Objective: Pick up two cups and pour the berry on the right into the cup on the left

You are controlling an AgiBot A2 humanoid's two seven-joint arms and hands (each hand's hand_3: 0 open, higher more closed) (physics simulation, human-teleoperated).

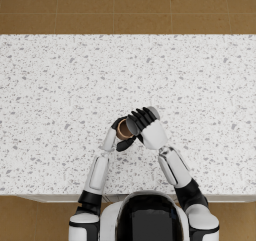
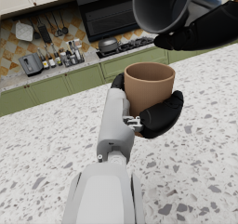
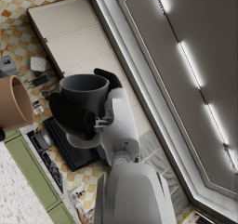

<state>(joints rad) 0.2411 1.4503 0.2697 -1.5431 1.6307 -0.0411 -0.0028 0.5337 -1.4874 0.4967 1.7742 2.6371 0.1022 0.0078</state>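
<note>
1. The left hand [image 2: 155, 114] holds a brown cup [image 2: 148, 87] upright above the speckled worktop [image 1: 60, 85]; its fingers [image 2: 162, 116] are clamped round the lower wall of the cup, and the open mouth stands clear above them.
2. The right hand [image 3: 76, 114] grips a dark grey cup [image 3: 83, 95], with its fingers [image 3: 69, 116] wrapped tight round the cup's body.
3. In the left wrist view the dark grey cup [image 2: 160, 7] is tilted, its mouth turned down toward the brown cup, and it hangs above and just beyond the left fingers. The two cups are near each other but appear not to touch.
4. In the head view the right hand [image 1: 145, 125] lies just beside the left hand [image 1: 120, 135], and it covers most of the grey cup; the brown cup's rim [image 1: 124, 129] and the grey cup's mouth end show between the two sets of fingers.
5. No berry can be made out in either cup; the grey cup's inside is too dark to tell.
</note>
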